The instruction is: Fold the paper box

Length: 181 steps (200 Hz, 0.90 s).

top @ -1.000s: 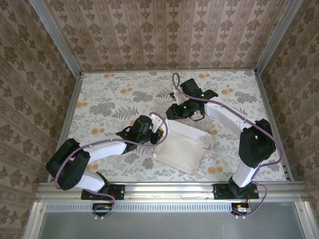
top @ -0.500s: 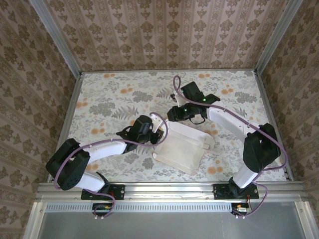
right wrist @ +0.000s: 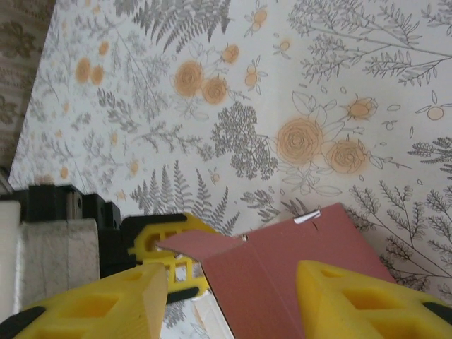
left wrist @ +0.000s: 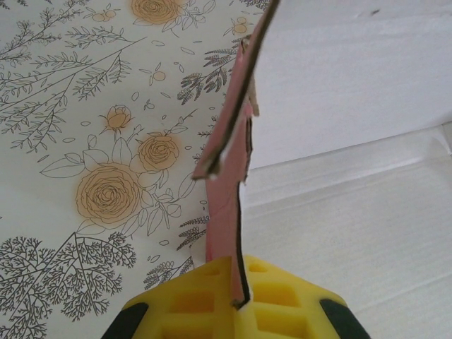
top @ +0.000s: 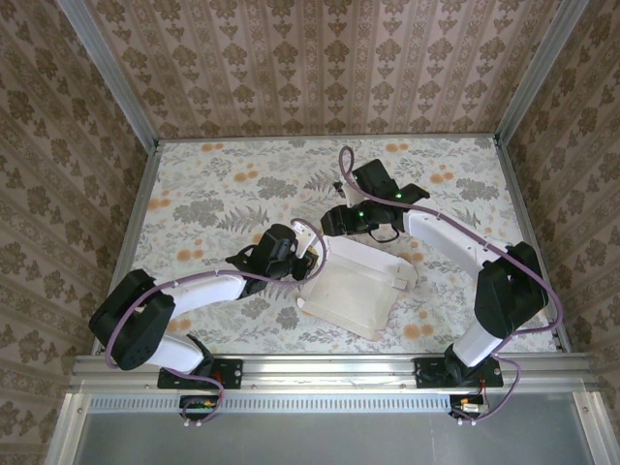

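Observation:
The paper box [top: 354,286] lies partly folded in the middle of the table, pale whitish face up. My left gripper [top: 302,254] is shut on its raised left flap. In the left wrist view this pink flap [left wrist: 229,169] stands edge-on, pinched in my left gripper [left wrist: 240,300], with the white inner face [left wrist: 353,127] to its right. My right gripper [top: 334,221] hovers open over the box's far edge. In the right wrist view, a pink panel [right wrist: 282,282] lies in the gap of my right gripper [right wrist: 233,296], touching neither finger.
The floral tablecloth [top: 213,194] covers the table, which is bounded by patterned walls and metal rails [top: 320,366] at the near edge. The left gripper's yellow fingers [right wrist: 166,244] show beside the pink panel in the right wrist view.
The right arm's elbow has swung outward to the right and its gripper has shifted slightly toward the box's far edge. The left arm and box have stayed put.

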Each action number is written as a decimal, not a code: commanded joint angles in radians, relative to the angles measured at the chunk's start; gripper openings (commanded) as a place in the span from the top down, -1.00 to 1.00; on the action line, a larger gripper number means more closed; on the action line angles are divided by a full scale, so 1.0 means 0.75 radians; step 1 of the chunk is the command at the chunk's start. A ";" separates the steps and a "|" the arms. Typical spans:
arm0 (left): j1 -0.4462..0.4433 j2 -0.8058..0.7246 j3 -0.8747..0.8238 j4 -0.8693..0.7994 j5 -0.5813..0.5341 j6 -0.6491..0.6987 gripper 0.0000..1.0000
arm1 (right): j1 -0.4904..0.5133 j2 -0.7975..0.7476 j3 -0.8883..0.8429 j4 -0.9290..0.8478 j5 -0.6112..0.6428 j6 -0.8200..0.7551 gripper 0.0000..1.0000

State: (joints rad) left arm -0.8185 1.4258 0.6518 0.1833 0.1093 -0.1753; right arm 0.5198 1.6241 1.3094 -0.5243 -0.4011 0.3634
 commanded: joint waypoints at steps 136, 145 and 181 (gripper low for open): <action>-0.014 0.024 -0.013 -0.118 -0.008 -0.012 1.00 | 0.039 0.206 0.210 -0.114 0.084 0.091 -0.05; -0.013 0.029 -0.011 -0.116 -0.008 -0.012 1.00 | 0.039 0.209 0.218 -0.140 0.072 0.071 -0.04; -0.013 0.036 -0.010 -0.116 -0.006 -0.011 1.00 | 0.037 0.207 0.240 -0.217 0.045 0.003 0.04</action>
State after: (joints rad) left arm -0.8242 1.4258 0.6518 0.1833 0.1085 -0.1753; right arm 0.5446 1.7695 1.4544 -0.6064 -0.3328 0.4213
